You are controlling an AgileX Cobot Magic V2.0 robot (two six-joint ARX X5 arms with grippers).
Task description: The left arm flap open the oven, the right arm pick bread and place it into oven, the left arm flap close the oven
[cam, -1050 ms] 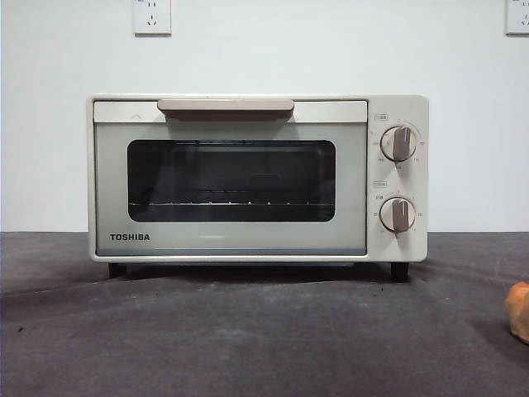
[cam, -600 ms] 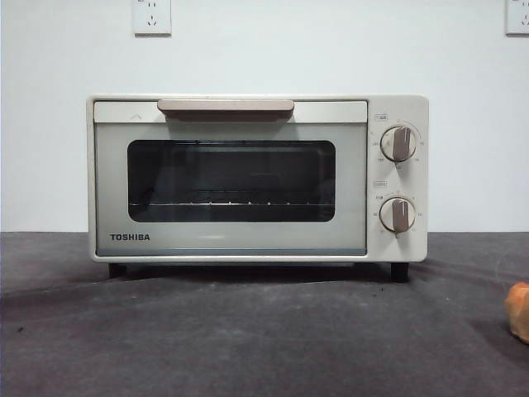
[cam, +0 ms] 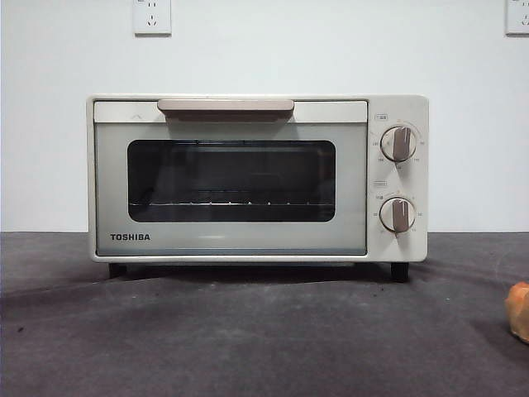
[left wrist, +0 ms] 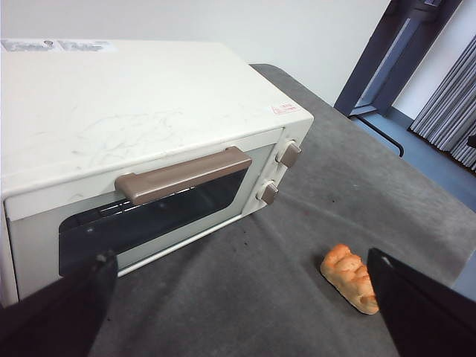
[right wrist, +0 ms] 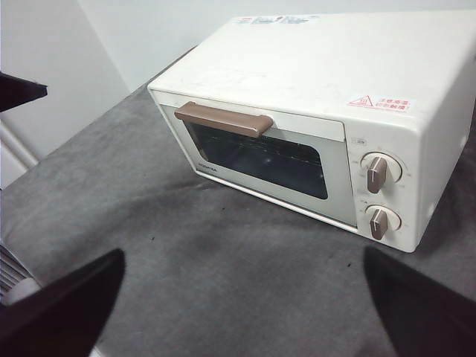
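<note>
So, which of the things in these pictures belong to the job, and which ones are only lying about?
Belonging to the job:
- oven, door shut
- oven handle
- bread, on the table beside the oven
- left hand, open, holding nothing
- right hand, open, holding nothing

Only lying about:
- wall sockets
- grey table cover

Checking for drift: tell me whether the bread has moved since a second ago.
No. The bread sits at the same spot by the picture's right edge, same offset from the oven.
</note>
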